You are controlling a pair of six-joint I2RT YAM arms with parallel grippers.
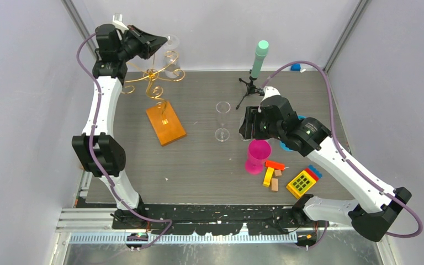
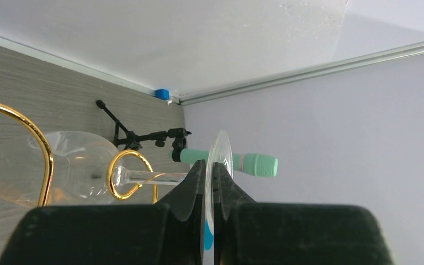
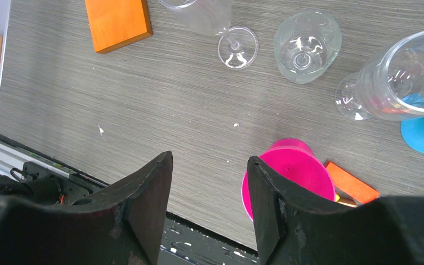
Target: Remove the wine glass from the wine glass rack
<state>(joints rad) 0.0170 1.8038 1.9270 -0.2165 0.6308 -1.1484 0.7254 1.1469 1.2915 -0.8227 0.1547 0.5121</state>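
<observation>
Right arm: base at the near right edge, elbow out to the right, forearm folded back toward mid-bench. Right pincer (image 3: pixel 210 160) is released, jaws apart with nothing between them, over bare bench (image 1: pixel 199 165) just beside the pink cup (image 1: pixel 258 156). Coloured blocks (image 1: pixel 273 175) and a yellow toy (image 1: pixel 302 183) lie near the cup. Clear glasses (image 3: pixel 307 44) stand mid-bench beyond the right pincer.

Left arm: base at the near left, links run up along the left wall, wrist high in the far-left corner and turned right. Left pincer (image 2: pixel 210 168) is clenched on the foot disc of the wine glass (image 2: pixel 77 165). The glass hangs upside down, its stem passing through a gold scroll of the wine glass rack (image 1: pixel 154 77), so it is on the rack, not off it. The rack's orange base (image 1: pixel 165 122) sits left of centre.

Far edge: black tripod with mint cylinder (image 1: pixel 258 61), and a small blue block (image 1: pixel 295 67) in the back corner. The bench is grey wood-grain, with pale lilac walls on three sides.
</observation>
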